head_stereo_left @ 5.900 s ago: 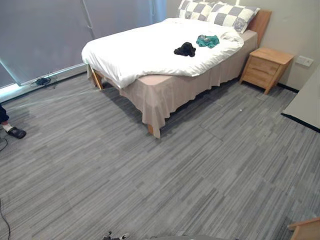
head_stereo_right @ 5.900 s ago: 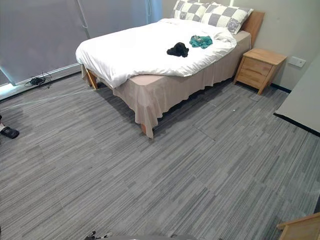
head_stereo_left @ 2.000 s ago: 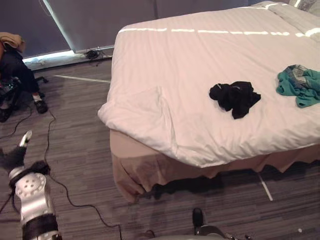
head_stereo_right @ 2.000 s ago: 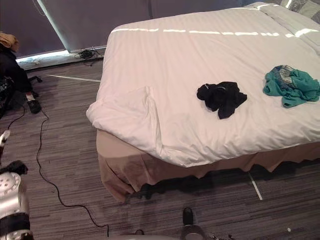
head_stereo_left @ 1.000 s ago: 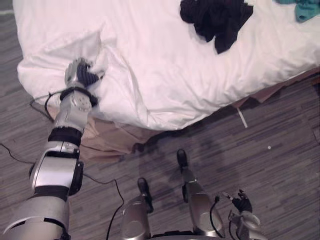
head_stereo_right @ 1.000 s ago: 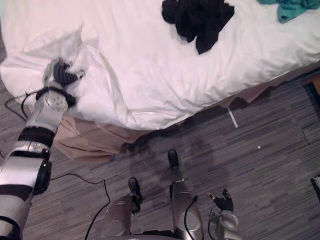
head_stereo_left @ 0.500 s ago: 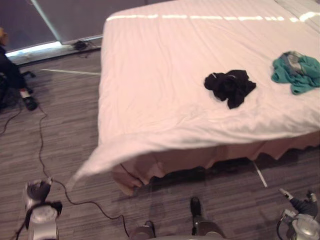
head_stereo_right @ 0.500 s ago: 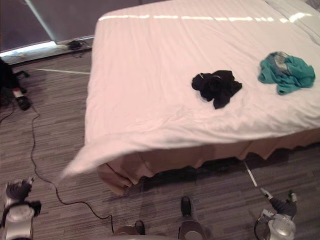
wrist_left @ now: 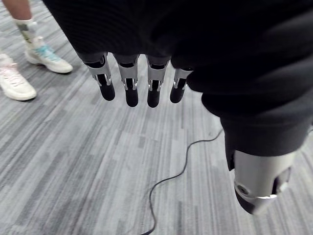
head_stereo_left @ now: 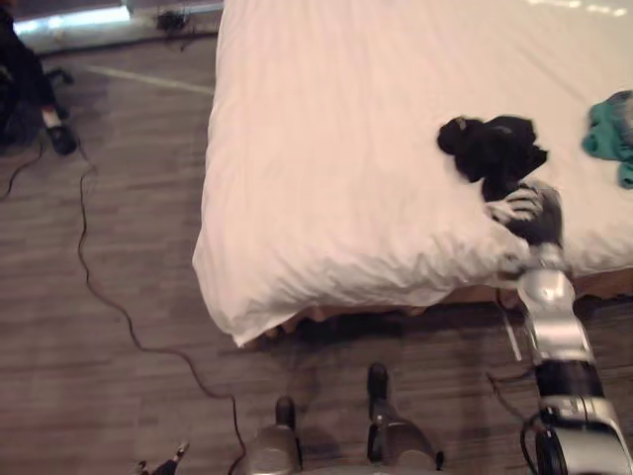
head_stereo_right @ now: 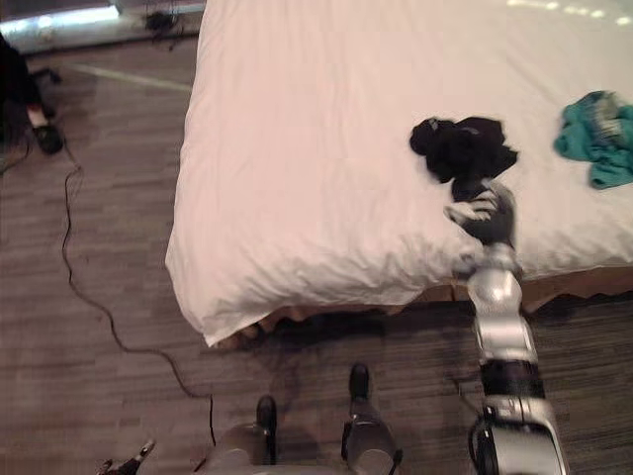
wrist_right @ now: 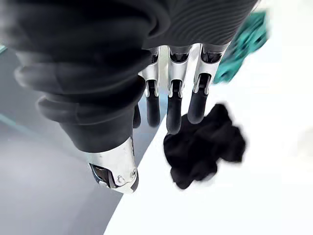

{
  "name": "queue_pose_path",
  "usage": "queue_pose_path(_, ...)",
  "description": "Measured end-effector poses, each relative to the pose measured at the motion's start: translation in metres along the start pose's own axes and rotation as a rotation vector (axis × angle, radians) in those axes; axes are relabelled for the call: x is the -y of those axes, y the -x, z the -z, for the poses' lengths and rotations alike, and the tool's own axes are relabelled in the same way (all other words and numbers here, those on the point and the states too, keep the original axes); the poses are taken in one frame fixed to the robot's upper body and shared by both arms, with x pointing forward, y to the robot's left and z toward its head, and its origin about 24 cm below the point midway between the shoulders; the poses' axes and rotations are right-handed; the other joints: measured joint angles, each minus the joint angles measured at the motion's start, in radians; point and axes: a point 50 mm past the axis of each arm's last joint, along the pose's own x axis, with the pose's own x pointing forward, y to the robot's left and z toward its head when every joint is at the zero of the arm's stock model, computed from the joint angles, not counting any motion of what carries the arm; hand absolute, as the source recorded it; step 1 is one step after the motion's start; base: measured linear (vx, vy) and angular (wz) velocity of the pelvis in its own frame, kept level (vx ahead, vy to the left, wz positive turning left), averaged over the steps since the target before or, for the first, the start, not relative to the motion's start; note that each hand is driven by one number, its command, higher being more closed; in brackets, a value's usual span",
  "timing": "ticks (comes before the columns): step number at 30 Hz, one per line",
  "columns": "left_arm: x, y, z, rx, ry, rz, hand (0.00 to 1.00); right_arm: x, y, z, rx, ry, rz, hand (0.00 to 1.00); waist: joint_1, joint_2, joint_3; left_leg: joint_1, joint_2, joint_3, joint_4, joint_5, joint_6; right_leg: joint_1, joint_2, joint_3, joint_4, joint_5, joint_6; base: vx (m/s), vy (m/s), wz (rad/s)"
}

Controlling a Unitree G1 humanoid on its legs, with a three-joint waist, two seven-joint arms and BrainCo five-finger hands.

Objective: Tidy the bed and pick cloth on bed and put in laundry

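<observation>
The cloth-picking step seems to be in hand. The right hand (head_stereo_right: 482,212) hovers over the near edge of the white duvet (head_stereo_right: 297,148), fingers partly closed, holding nothing. It is just short of the black cloth (head_stereo_right: 463,146), a soft, crumpled heap on the smooth cover. A rumpled teal cloth (head_stereo_right: 593,134) lies further right. Next, the fingers must close round the limp bundle. The left hand (wrist_left: 128,85) hangs straight-fingered over grey striped carpet (wrist_left: 73,161).
</observation>
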Motion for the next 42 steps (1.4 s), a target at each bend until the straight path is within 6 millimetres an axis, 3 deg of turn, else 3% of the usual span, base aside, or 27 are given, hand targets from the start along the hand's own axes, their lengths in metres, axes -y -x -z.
queue_pose_path(3,0.015,-0.002,-0.025,0.070,0.012,0.041,0.00,-0.010,-0.029,-0.041,0.134,0.002,-0.035,1.00,0.028,0.003,0.074,-0.069,0.003,-0.046,0.022,0.018,-0.007,-0.054,0.002,-0.033,0.022,0.011,-0.014,-0.04,-0.017,0.41)
queue_pose_path(6,0.029,-0.002,-0.047,0.141,-0.007,0.084,0.00,-0.016,-0.049,-0.063,0.175,-0.033,-0.049,1.00,0.034,0.007,0.132,-0.132,0.000,-0.083,0.031,0.035,-0.006,-0.093,-0.004,-0.071,0.030,0.012,-0.015,-0.03,0.009,0.40)
queue_pose_path(10,0.052,0.002,-0.084,0.261,-0.049,0.153,0.00,-0.032,-0.053,-0.042,0.059,-0.052,-0.097,1.00,0.082,0.023,0.142,-0.203,-0.004,-0.099,0.049,0.037,-0.003,-0.152,-0.009,-0.081,0.043,0.012,-0.015,0.00,0.048,0.17)
queue_pose_path(11,0.056,0.004,-0.091,0.286,-0.060,0.167,0.00,-0.041,-0.051,-0.037,0.028,-0.075,-0.110,1.00,0.081,0.029,0.145,-0.214,-0.006,-0.107,0.051,0.038,-0.003,-0.159,-0.010,-0.084,0.044,0.012,-0.015,0.02,0.039,0.11)
queue_pose_path(13,0.068,0.008,-0.103,0.333,-0.094,0.203,0.00,-0.061,-0.049,-0.049,0.050,-0.175,-0.117,1.00,0.074,0.033,0.153,-0.220,-0.013,-0.108,0.053,0.038,-0.002,-0.167,-0.016,-0.081,0.045,0.012,-0.015,0.04,0.058,0.01)
queue_pose_path(16,0.080,0.013,-0.120,0.387,-0.104,0.236,0.00,-0.075,-0.044,-0.054,0.053,-0.227,-0.148,1.00,0.073,0.034,0.154,-0.214,-0.015,-0.104,0.049,0.038,-0.002,-0.167,-0.018,-0.076,0.045,0.011,-0.014,0.01,0.028,-0.08)
queue_pose_path(18,0.086,0.017,-0.131,0.417,-0.103,0.250,0.00,-0.094,-0.036,-0.063,0.068,-0.274,-0.208,1.00,0.073,0.034,0.154,-0.206,-0.013,-0.099,0.045,0.038,-0.002,-0.165,-0.016,-0.074,0.045,0.011,-0.015,0.00,0.010,-0.13)
queue_pose_path(19,0.090,0.019,-0.135,0.435,-0.112,0.255,0.00,-0.113,-0.025,-0.071,0.086,-0.326,-0.282,1.00,0.072,0.034,0.154,-0.193,-0.009,-0.092,0.040,0.038,-0.002,-0.160,-0.013,-0.070,0.045,0.011,-0.015,0.01,-0.015,-0.17)
queue_pose_path(21,0.094,0.022,-0.138,0.448,-0.112,0.260,0.00,-0.155,0.007,-0.085,0.106,-0.406,-0.483,1.00,0.067,0.035,0.155,-0.154,0.001,-0.090,0.020,0.041,-0.007,-0.129,-0.004,-0.069,0.042,0.006,-0.021,0.04,-0.016,-0.10)
queue_pose_path(22,0.097,0.025,-0.140,0.464,-0.126,0.271,0.00,-0.186,0.037,-0.095,0.104,-0.473,-0.657,1.00,0.067,0.035,0.155,-0.120,0.007,-0.088,0.003,0.045,-0.010,-0.099,0.004,-0.073,0.036,0.001,-0.028,0.05,-0.001,0.03)
queue_pose_path(24,0.101,0.028,-0.143,0.485,-0.135,0.284,0.00,-0.211,0.066,-0.105,0.085,-0.563,-0.816,1.00,0.071,0.034,0.153,-0.093,0.017,-0.085,-0.012,0.046,-0.012,-0.069,0.012,-0.077,0.023,-0.002,-0.032,0.04,-0.004,0.08)
queue_pose_path(27,0.108,0.033,-0.145,0.513,-0.169,0.305,0.00,-0.227,0.101,-0.130,0.071,-0.797,-0.965,1.00,0.075,0.028,0.148,-0.066,0.018,-0.080,-0.032,0.051,-0.014,-0.051,0.013,-0.078,0.023,-0.009,-0.033,0.02,0.003,0.03)
queue_pose_path(30,0.106,0.032,-0.139,0.504,-0.189,0.302,0.00,-0.216,0.092,-0.143,0.084,-0.962,-0.911,1.00,0.073,0.013,0.119,-0.034,0.013,-0.051,-0.048,0.055,-0.009,-0.040,0.010,-0.056,0.023,-0.008,-0.032,0.03,0.051,-0.20)
queue_pose_path(33,0.106,0.032,-0.130,0.493,-0.219,0.311,0.00,-0.185,0.059,-0.133,0.090,-1.089,-0.678,1.00,0.058,-0.001,0.070,-0.014,0.012,-0.018,-0.055,0.055,-0.009,-0.040,0.009,-0.027,0.025,-0.007,-0.030,0.05,0.036,-0.26)
queue_pose_path(37,0.110,0.034,-0.130,0.507,-0.235,0.328,0.00,-0.145,0.023,-0.117,0.114,-1.086,-0.451,1.00,0.020,0.003,0.071,-0.033,0.012,0.003,-0.039,0.055,-0.009,-0.074,0.008,-0.009,0.047,-0.003,-0.026,-0.03,0.011,-0.19)
queue_pose_path(41,0.123,0.045,-0.140,0.568,-0.241,0.373,0.00,-0.075,-0.022,-0.098,0.182,-1.023,-0.145,1.00,0.016,0.067,0.106,-0.132,0.007,0.005,0.039,0.044,-0.001,-0.172,-0.001,0.003,0.112,-0.005,-0.024,-0.09,0.002,-0.03)
queue_pose_path(42,0.124,0.045,-0.140,0.568,-0.239,0.375,0.00,-0.067,-0.028,-0.095,0.183,-1.010,-0.111,1.00,0.015,0.076,0.111,-0.148,0.005,0.005,0.048,0.044,-0.001,-0.188,-0.004,0.004,0.120,-0.007,-0.022,-0.17,-0.010,0.03)
